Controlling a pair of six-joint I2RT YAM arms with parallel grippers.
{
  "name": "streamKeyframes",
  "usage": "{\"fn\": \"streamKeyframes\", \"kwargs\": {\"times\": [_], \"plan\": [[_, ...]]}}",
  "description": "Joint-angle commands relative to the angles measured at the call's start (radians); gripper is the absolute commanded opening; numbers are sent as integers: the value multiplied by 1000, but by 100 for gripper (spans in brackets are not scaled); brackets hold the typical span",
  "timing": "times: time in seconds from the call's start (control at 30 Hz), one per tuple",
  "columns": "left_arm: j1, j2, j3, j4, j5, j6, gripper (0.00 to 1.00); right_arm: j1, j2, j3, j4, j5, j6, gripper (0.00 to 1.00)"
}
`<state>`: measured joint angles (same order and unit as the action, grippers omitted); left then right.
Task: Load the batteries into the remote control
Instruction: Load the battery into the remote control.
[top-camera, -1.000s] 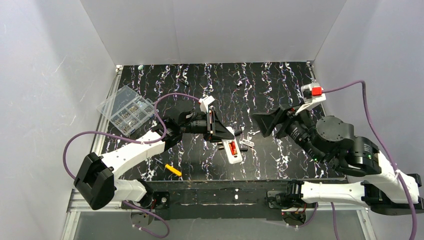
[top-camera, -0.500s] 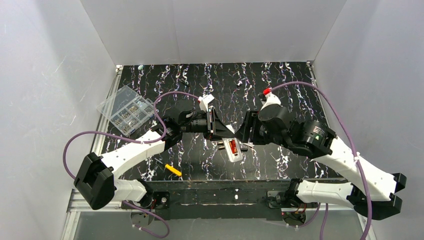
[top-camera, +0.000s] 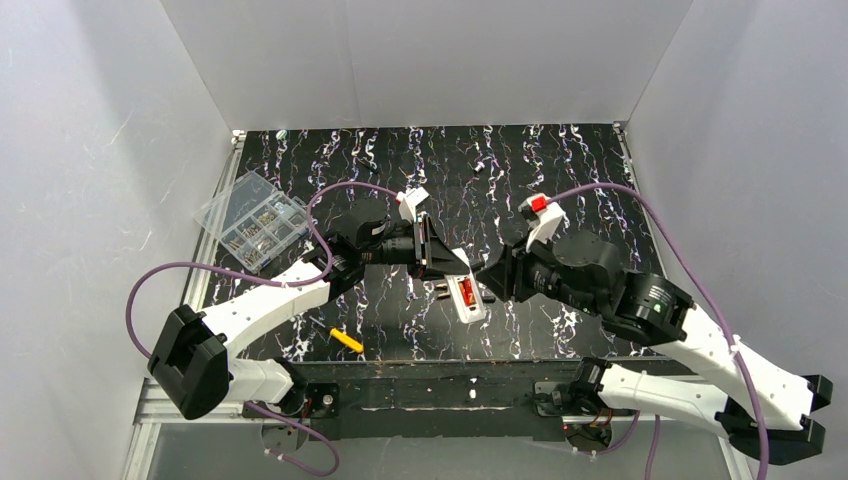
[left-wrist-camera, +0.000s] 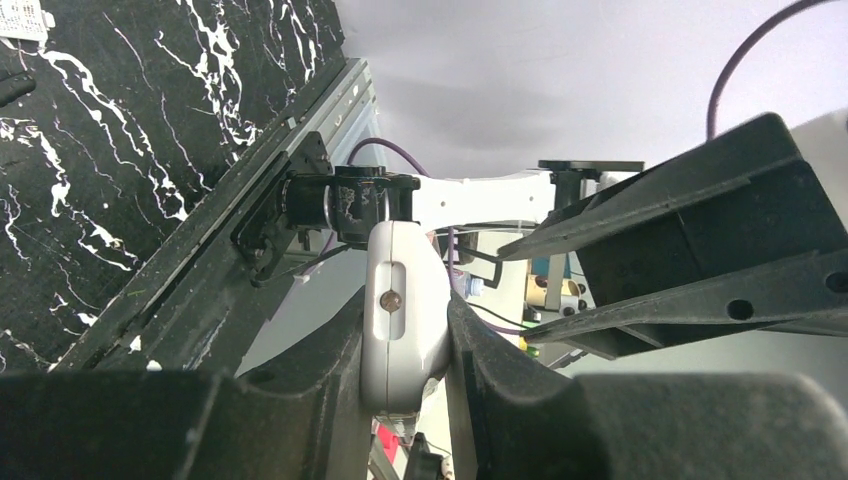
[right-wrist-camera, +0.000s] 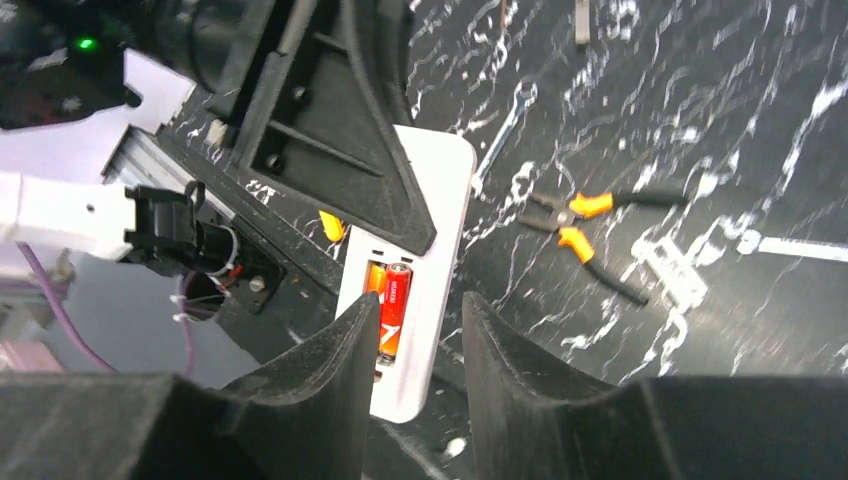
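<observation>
The white remote control is held tilted above the table with its open back up. Two red-orange batteries lie side by side in its recess. My left gripper is shut on the remote's far end. In the left wrist view the remote shows end-on, pinched in the left gripper. My right gripper is open and empty, close to the right of the remote. In the right wrist view the right gripper hovers over the remote, and the batteries show beside its left finger.
A clear plastic compartment box stands at the left edge. A yellow-handled stubby tool lies near the front edge. Yellow-and-black pliers and a small wrench lie on the black marbled table beside the remote.
The right arm has swung in from the right and turned its gripper toward the remote, ending close beside the battery recess. The left arm and the remote have stayed still.
</observation>
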<state>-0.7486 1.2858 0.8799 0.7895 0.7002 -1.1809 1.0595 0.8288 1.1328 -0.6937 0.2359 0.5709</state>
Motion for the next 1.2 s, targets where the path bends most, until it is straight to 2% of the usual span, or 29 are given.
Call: {"fn": "streamKeyframes", "kwargs": {"times": [0.0,0.13,0.3,0.43,0.5,0.6,0.87,1.07,1.17], "plan": [[-3,-19,44,78,56,-27,0,-14,-87,-40,233,-54,-340,42],[-3,-20,41,79,58,-28,0,-71,-90,-20,232,-216,-537,42],[-3,-22,40,82,64,-34,0,-225,-11,31,171,-591,-714,42],[-3,-32,35,72,59,-31,0,-354,11,-20,228,-867,-819,45],[-3,-38,33,66,59,-30,0,-403,10,-57,284,-954,-860,46],[-4,-44,33,54,60,-25,0,-435,11,-74,302,-1011,-926,48],[-3,-45,34,52,66,-19,0,-461,23,-53,201,-1181,-1097,50],[-3,-41,32,55,68,-20,0,-461,5,-102,184,-1172,-1231,50],[-3,-41,32,56,70,-21,0,-461,2,-129,171,-1157,-1308,47]]}}
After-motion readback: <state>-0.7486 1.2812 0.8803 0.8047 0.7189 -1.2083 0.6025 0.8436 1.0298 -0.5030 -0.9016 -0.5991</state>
